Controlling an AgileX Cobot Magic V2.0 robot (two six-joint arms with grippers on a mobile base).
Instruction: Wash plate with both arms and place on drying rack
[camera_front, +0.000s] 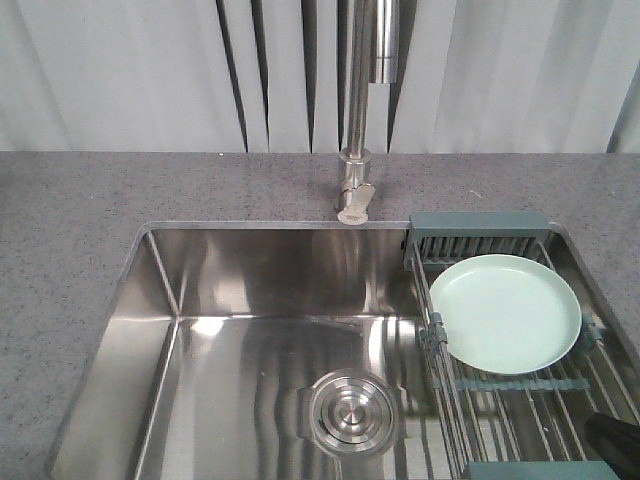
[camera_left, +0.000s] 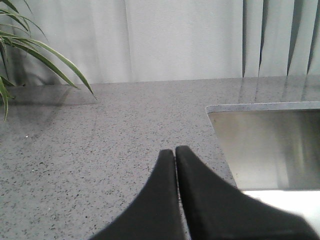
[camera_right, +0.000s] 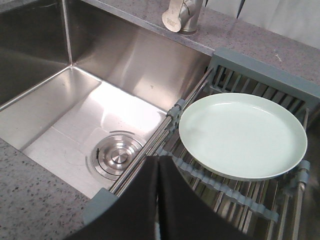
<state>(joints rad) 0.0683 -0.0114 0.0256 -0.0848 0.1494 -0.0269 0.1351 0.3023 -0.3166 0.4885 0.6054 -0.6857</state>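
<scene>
The left gripper (camera_left: 175, 150) hangs over the countertop (camera_left: 100, 150), jaws pressed together, empty. The right gripper (camera_right: 157, 160), likewise clenched on nothing, sits above the drying rack (camera_right: 260, 75) beside the plate (camera_right: 242, 135).

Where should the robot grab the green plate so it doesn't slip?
Probably the plate's raised rim on its near edge, closest to the right pincer. The plate lies flat on the drying rack, so one finger could slip under the rim between the wires.

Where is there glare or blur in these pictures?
Front view: bright streaky reflections on the sink basin floor. Left wrist view: shut dark jaws are blurred, countertop sharp. Right wrist view: glare patch beside the drain; plate evenly lit.
</scene>
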